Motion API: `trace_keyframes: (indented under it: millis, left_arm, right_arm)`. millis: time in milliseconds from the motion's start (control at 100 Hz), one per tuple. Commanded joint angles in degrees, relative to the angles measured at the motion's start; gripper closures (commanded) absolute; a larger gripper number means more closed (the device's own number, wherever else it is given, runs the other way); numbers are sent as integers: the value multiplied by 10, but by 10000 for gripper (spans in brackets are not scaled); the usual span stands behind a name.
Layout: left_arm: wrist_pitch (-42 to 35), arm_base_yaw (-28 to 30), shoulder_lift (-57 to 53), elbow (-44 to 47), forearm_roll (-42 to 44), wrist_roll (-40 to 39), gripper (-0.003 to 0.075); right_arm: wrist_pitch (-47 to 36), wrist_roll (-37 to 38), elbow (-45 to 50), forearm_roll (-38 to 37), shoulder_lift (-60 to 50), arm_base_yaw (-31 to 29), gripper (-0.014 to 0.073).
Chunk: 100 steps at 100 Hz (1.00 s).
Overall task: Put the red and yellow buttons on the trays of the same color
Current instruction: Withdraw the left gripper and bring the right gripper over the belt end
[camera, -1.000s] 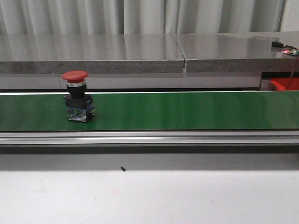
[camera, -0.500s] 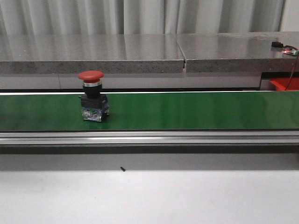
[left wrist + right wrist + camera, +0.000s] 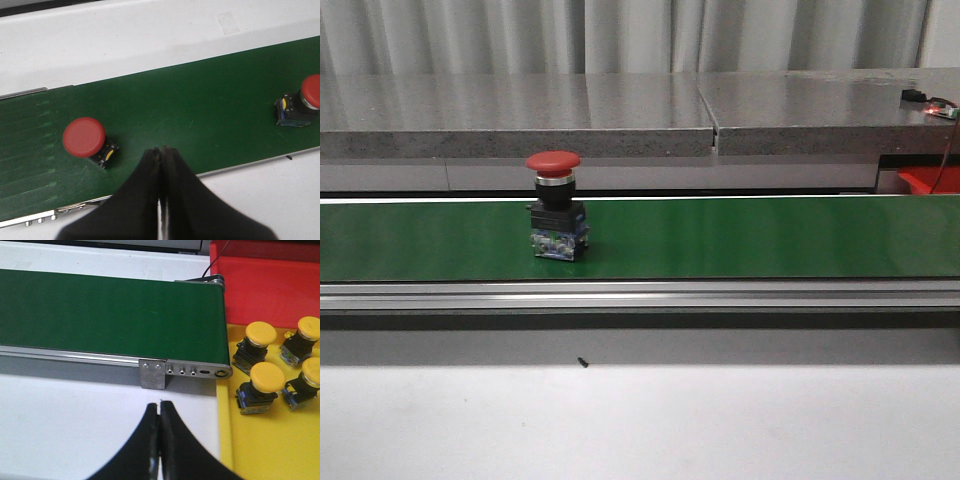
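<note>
Left claw (image 3: 161, 152) and right claw (image 3: 159, 407) both closed, holding nothing.
Red button (image 3: 557, 219) at belt's (image 3: 740, 236) nine o'clock: rigid, top-heavy; grip black body.

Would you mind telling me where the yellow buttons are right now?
In the right wrist view, four yellow buttons stand in the yellow tray, just past the green belt's end, next to the red tray.

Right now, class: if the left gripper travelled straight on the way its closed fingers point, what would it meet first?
Probably the bare green belt. The left gripper, fingers shut together, aims between the near red button and the far red button, at neither one. Its height above the belt is unclear.
</note>
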Motion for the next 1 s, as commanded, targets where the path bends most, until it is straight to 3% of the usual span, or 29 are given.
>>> trace_keyframes:
  millis: [0,200,990]
  left_arm:
    - [-67,-5,-48,26,-4,-14,739]
    - [-113,-5,-143,106,-4,-32,739]
    - [-95,-5,-432,263,-37,-36,739]
  right_arm:
    - [-41,-5,-14,-2,5,0,660]
    - [-41,-6,-14,-22,5,0,660]
    - [-52,-6,-10,-20,5,0,660]
